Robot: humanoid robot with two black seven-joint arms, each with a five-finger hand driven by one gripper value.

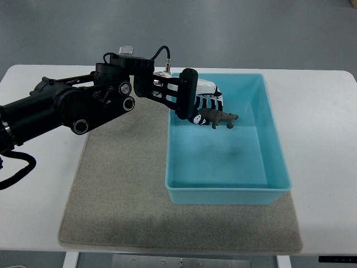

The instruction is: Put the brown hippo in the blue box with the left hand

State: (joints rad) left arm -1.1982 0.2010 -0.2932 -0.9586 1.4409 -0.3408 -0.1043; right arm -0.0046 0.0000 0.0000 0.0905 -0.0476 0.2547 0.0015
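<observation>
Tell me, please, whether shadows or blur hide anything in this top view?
Top view: lighting soft and even; faint shadow on the blue plastic box floor beneath the small brown toy hippo; the black-and-white left hand gripping it is sharp, nothing obscured.

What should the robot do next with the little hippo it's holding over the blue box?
Probably open its fingers and let go. The left hand already holds the brown hippo over the inside of the blue box, which looks empty, so it should drop in. Lowering a little first might make a softer landing.
</observation>
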